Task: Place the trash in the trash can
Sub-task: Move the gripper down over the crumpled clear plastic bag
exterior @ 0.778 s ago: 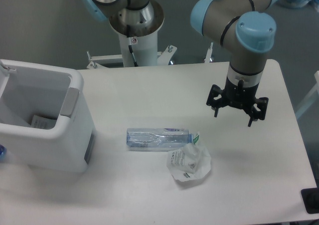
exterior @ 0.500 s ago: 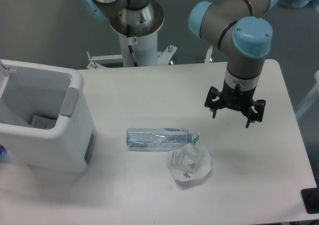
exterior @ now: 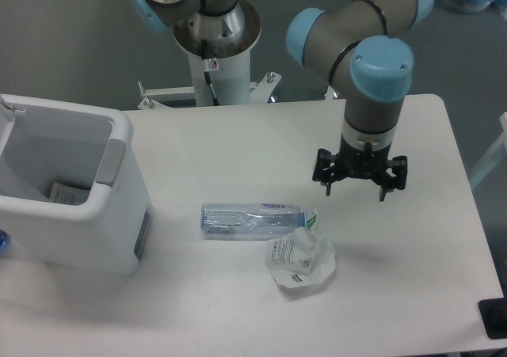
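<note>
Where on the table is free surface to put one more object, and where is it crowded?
Bare surface lies between the trash can and the table's far edge, along the near edge below the wrapper, and at the right side past the open gripper. It is crowded at the middle, where the bottle and wrapper lie close together.

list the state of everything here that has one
tool: open, empty, above the table, apart from the trash
bottle: flattened, lying on its side on the table
wrapper: crumpled, on the table beside the bottle
trash can: upright, open top, a paper scrap inside
</note>
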Motion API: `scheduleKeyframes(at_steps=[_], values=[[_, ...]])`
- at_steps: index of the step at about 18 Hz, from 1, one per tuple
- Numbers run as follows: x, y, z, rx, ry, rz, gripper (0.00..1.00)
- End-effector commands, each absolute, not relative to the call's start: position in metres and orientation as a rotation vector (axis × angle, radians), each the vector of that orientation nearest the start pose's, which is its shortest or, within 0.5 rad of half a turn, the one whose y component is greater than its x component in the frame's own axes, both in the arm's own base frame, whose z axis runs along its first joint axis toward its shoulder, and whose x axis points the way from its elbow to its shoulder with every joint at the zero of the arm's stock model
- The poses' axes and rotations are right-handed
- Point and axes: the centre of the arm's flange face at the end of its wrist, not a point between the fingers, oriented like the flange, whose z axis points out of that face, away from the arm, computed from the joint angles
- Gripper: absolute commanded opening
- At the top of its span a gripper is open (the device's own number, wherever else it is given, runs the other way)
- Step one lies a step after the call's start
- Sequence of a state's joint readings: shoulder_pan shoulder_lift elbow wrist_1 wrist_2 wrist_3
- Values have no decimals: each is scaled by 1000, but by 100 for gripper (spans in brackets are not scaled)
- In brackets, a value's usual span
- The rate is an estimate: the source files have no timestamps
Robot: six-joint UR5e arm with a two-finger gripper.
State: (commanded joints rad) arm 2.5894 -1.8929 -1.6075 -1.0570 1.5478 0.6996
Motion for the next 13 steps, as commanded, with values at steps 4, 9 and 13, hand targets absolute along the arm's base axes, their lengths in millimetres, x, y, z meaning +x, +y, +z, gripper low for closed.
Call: scheduleKeyframes(at_steps=[4, 9, 13], values=[[-424, 452, 319, -3028, -419, 91, 100], [-429, 471, 292, -3055, -397, 52, 100], [-435, 482, 277, -3072, -383, 38, 100]])
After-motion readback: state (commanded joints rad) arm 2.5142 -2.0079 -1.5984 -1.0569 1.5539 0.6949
